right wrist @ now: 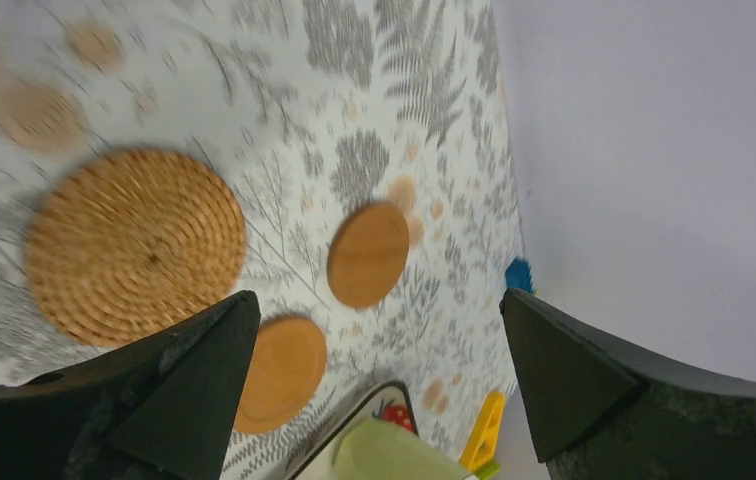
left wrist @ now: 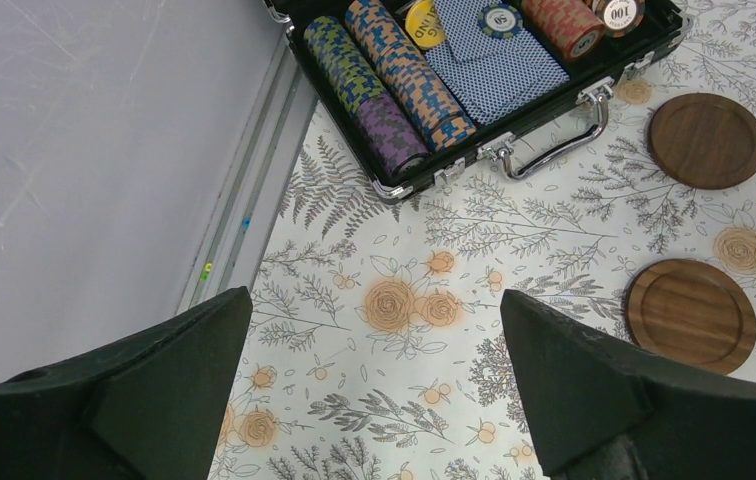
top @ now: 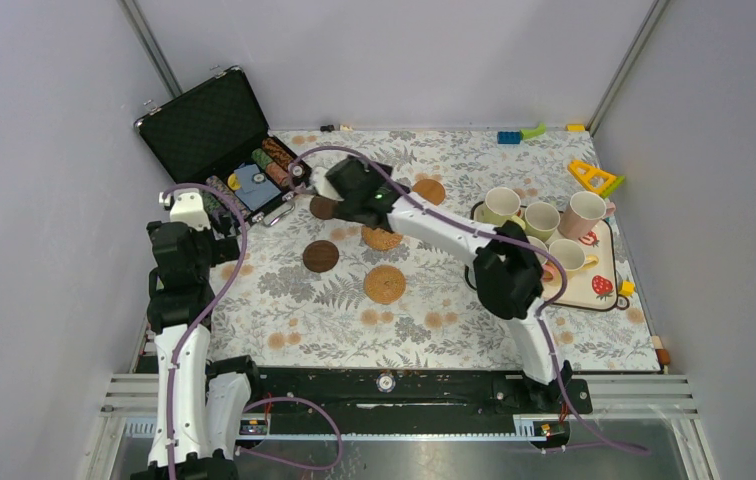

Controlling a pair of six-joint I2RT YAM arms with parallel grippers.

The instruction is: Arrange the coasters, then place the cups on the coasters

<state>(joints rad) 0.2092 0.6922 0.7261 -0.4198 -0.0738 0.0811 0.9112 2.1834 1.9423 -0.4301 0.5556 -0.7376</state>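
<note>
Grey walls enclose a table covered with a white cloth (top: pixel 434 330) printed with ferns and orange flowers. At the far left an open black chip case (top: pixel 216 130) is noted, with rows of striped chips (left wrist: pixel 384 75) lying in it. Two dark brown round wooden coasters (left wrist: pixel 706 140) are laid flat on the cloth near the case, apart from each other; in the overhead view the farther one is partly covered by the head of the right arm. Two tan woven round coasters (top: pixel 385 284) lie near the table centre, one in the open and one partly under the right forearm. Smooth tan-orange round coasters (right wrist: pixel 368 255) are seen toward the far edge: two in the blurred right wrist view, one in the overhead view. Every coaster in view lies bare. The pastel ceramic mugs (top: pixel 501 205) stand upright on a cream strawberry-print tray (top: pixel 582 290) at the right; four are counted in the open, and part of the tray is hidden by the right elbow. The right gripper (right wrist: pixel 376 300) is held above the cloth at far centre, fingers spread wide, nothing between them. The left gripper (left wrist: pixel 374 295) is held over bare cloth near the case, fingers likewise wide apart and empty. A yellow triangular toy (top: pixel 594 177) and blue and green bricks (top: pixel 519 134) lie toward the far right corner.
</note>
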